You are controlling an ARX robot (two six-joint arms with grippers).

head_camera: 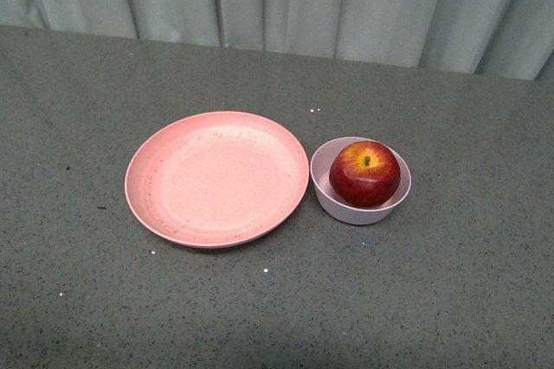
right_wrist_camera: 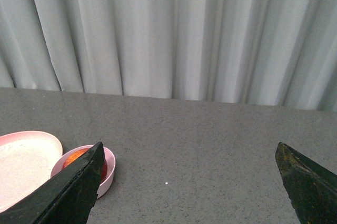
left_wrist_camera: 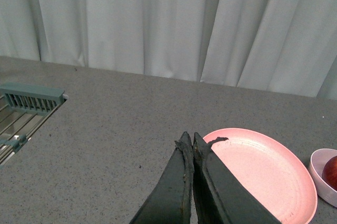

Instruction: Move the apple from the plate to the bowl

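Note:
The dark-red apple [head_camera: 364,173] with a yellow patch at its stem sits inside the small pale pink bowl [head_camera: 333,200]. The wide salmon-pink plate [head_camera: 216,178] lies bare just left of the bowl, nearly touching it. Neither arm shows in the front view. In the left wrist view my left gripper [left_wrist_camera: 189,139] is shut and empty, above the table beside the plate [left_wrist_camera: 263,174]; the bowl [left_wrist_camera: 322,177] and apple [left_wrist_camera: 331,173] show at the frame's edge. In the right wrist view my right gripper [right_wrist_camera: 189,148] is wide open and empty, well clear of the bowl [right_wrist_camera: 108,169]; the apple [right_wrist_camera: 78,155] is partly hidden by a finger.
Everything rests on a grey speckled table [head_camera: 450,282] with a pale curtain [head_camera: 346,5] behind it. A metal rack with a teal edge [left_wrist_camera: 29,100] is set into the table in the left wrist view, away from the plate.

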